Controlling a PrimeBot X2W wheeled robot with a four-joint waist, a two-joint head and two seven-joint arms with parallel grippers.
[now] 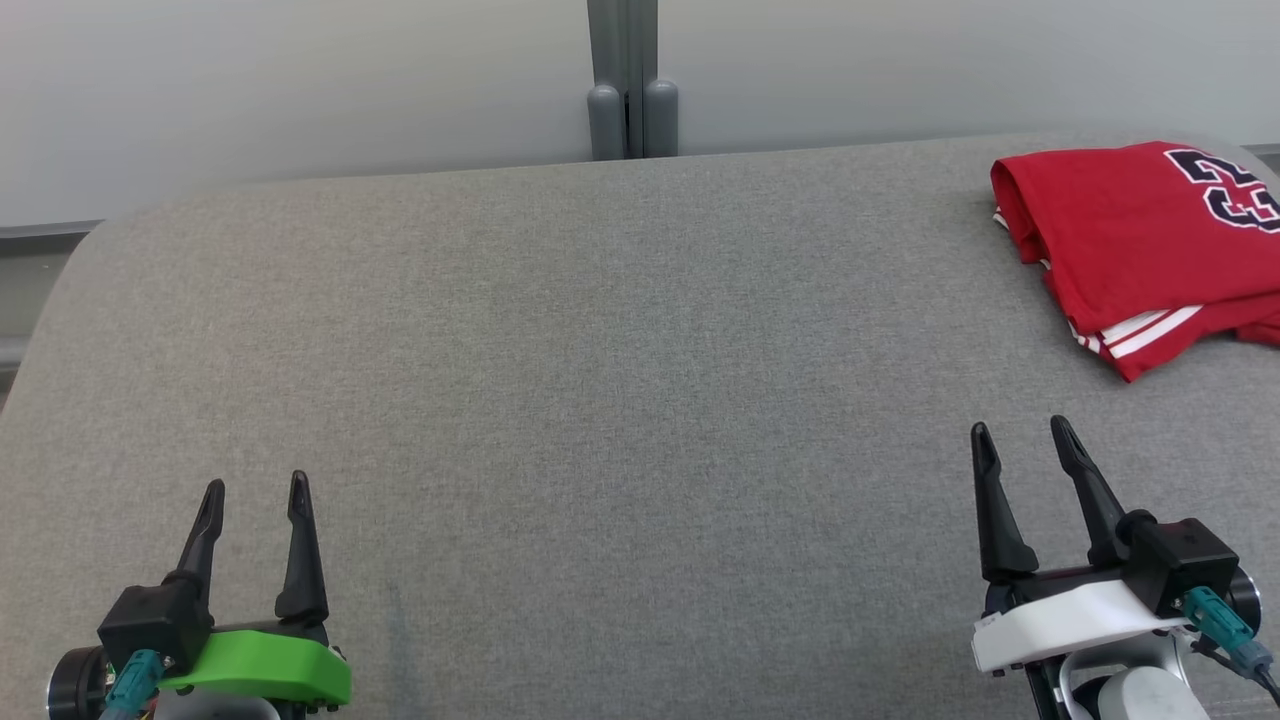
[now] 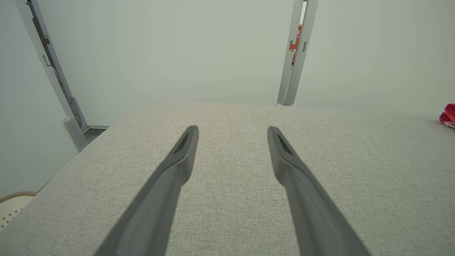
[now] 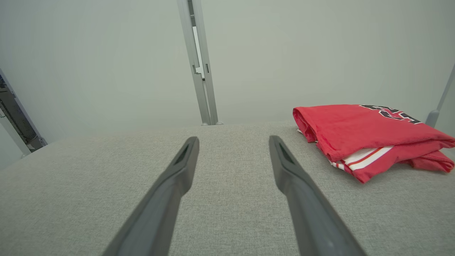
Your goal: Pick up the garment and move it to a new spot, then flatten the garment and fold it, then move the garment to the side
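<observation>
From my station, the red jersey with white striped trim and dark numerals (image 1: 1120, 230) lies in a folded stack at the far right corner of the grey fabric-covered bench (image 1: 600, 350), partly cut off by the edge of the head view. The wide middle of the bench is bare.

The left gripper with the green housing (image 1: 256, 482) sits low at my near left, its two long dark fingers (image 2: 177, 167) spread wide with nothing between them. The right gripper with the white housing (image 1: 1021, 425) is the same: fingers wide apart, empty, pointing up the bench, short of the jersey and not touching it.

My judgement is that the jersey is folded and set aside, so the task looks at or near its end (the fold is a little loose, with a striped hem poking out at the near edge).

If I do move again, it falls to the right arm. I would reach forward and slightly right, come in low along the fabric, and pinch all layers at the near edge so the stack does not slide open.
</observation>
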